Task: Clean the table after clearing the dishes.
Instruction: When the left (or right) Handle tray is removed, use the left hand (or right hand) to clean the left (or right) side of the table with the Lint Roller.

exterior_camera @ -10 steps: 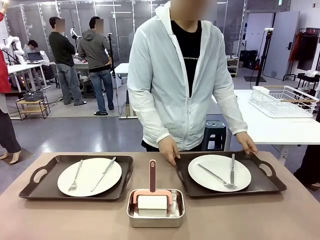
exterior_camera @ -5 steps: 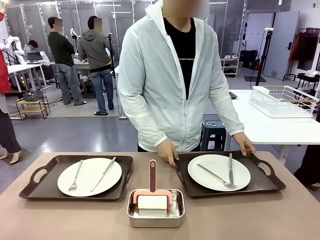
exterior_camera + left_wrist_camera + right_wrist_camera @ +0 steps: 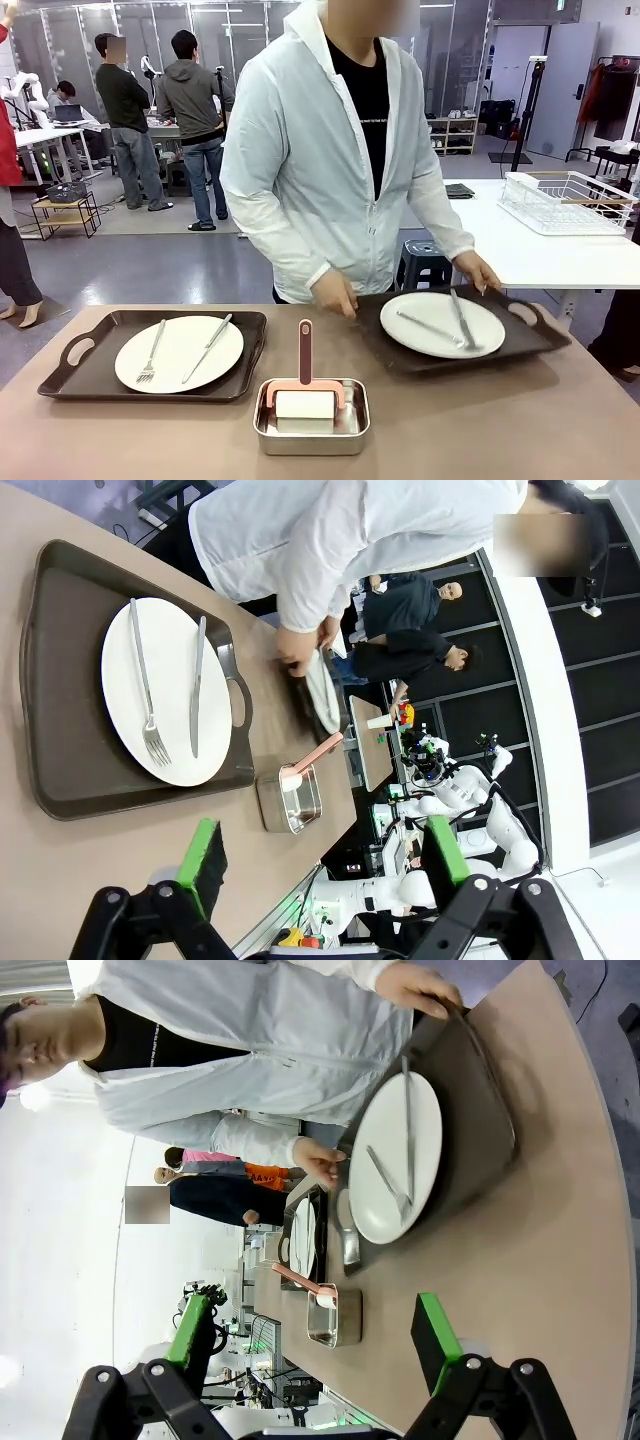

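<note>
Clearing: person's hands grip dark brown handled tray with round white plate, tilted, well beyond right gripper.
Pending: second brown tray untouched, ahead of left gripper.
Jaws: both wide apart, empty.
Remaining: pinkish-brown table wipe, seemingly not begun.

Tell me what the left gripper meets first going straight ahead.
The left gripper would probably meet the small rectangular steel pan with a pink-handled scrubber, framed between its open jaws; depth unclear.
</note>
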Action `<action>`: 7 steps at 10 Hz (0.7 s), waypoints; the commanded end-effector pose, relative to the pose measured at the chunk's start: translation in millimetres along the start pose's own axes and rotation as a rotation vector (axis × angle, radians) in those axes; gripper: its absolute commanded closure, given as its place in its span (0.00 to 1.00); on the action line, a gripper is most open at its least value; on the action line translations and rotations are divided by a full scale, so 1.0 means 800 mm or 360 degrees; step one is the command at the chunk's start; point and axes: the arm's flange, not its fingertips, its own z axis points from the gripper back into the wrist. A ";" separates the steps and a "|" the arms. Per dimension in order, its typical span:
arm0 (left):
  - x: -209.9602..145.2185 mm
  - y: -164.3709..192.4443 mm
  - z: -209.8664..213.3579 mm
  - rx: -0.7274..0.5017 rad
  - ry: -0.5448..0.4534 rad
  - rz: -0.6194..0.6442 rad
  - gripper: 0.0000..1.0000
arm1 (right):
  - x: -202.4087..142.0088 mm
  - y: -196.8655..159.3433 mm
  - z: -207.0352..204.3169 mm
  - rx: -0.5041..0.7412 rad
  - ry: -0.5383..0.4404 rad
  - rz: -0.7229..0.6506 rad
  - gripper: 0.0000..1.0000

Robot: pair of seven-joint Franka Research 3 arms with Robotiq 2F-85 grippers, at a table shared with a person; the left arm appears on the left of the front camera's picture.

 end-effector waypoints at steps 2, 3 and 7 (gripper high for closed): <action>-0.001 -0.001 0.003 -0.0001 0.0000 -0.0002 0.00 | 0.001 0.010 -0.003 -0.0011 0.0036 0.0105 0.00; -0.001 -0.001 0.003 -0.0001 0.0000 -0.0002 0.00 | 0.004 0.030 -0.013 -0.0047 0.0098 0.0252 0.00; -0.001 -0.001 0.003 -0.0001 0.0000 -0.0002 0.00 | 0.005 0.140 -0.113 -0.0404 0.0594 0.0834 0.00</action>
